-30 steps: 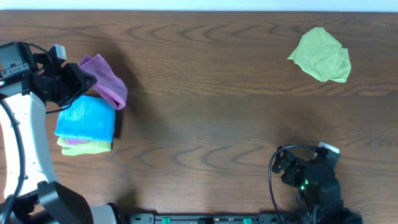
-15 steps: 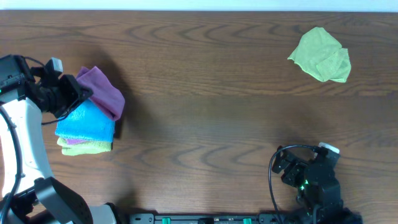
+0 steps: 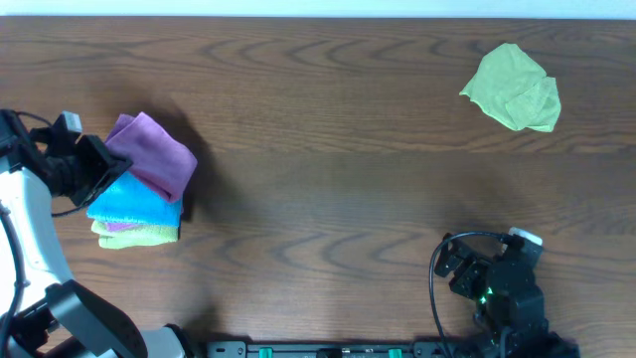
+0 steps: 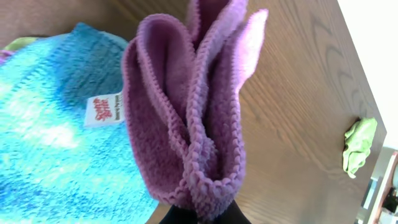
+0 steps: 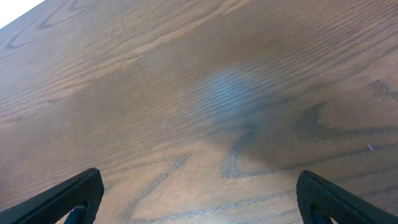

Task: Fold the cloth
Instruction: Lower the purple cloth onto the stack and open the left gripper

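Two tools share the bench (image 3: pixel 328 189), and only one is working. Nearest the base, the right tool (image 5: pixel 198 180) sits parked low over bare wood with its fingers spread wide and nothing between them, likely to leave the left arm room. Farther in, at the left side, the left tool (image 3: pixel 97 167) is clamped on the cloth (image 3: pixel 154 154). The wrist view shows its dark fingers pinching the bunched edges where several purple layers meet, so the fold holds together in the grip. The cloth extends from that pinch over a folded blue cloth (image 3: pixel 134 199), which tops a small stack with yellow-green and purple layers (image 3: pixel 129 233) beneath. It overlaps the blue one's far edge, though contact is hard to judge from above. That position suggests the folding is done and the cloth is meant for the pile. Farthest off, toward the far right corner, a lime-green cloth (image 3: pixel 512 88) lies crumpled, well apart from everything.
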Controlling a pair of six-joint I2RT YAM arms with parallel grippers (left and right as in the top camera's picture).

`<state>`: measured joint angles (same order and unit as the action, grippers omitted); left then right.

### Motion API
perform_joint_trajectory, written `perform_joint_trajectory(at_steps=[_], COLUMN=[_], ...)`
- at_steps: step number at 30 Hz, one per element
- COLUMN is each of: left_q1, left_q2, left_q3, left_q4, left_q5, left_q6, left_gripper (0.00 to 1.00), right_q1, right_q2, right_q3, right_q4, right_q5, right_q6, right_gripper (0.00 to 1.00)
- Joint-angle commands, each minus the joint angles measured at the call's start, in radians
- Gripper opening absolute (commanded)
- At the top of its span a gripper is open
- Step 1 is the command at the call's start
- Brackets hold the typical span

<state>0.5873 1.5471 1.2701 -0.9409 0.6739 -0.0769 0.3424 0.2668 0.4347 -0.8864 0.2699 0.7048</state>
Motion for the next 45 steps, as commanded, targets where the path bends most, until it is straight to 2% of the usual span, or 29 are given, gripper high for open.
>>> perform_joint_trajectory(at_steps=[1,8,17,36,41,45], left_q1=[0.026,0.058,0.13,0.212,0.212,0.212], left_q2=[-0.003,-0.003,-0.003,-0.004,-0.004,-0.005], left_q3=[-0.007,-0.023,-0.207,-0.21,-0.21,-0.21], left_q4=[-0.013,-0.035,0.02,0.037,0.039,0.044], left_q5=[0.003,-0.02,-0.019,-0.026,-0.026,-0.026], left_q6=[0.026,0.037,0.044,0.043,0.043,0.039], left_gripper=[0.06,0.06,0.06,0.06,0.23,0.45], right_q1=[-0.005,-0.005,-0.005,-0.005,-0.005,-0.005], right_q2=[-0.006,-0.006,-0.006,-0.006,-0.006,-0.006], right_q3=[-0.006,-0.006,-0.006,-0.006,-0.006,-0.006], right_q4=[0.0,0.0,-0.001,0.0,0.0,0.0], right_q5=[0.018,0.018,0.018,0.018,0.018,0.018], right_q6=[0.013,0.012,0.013,0.012,0.013,0.013], right_gripper=[0.99,0.99,0.99,0.99,0.99,0.99])
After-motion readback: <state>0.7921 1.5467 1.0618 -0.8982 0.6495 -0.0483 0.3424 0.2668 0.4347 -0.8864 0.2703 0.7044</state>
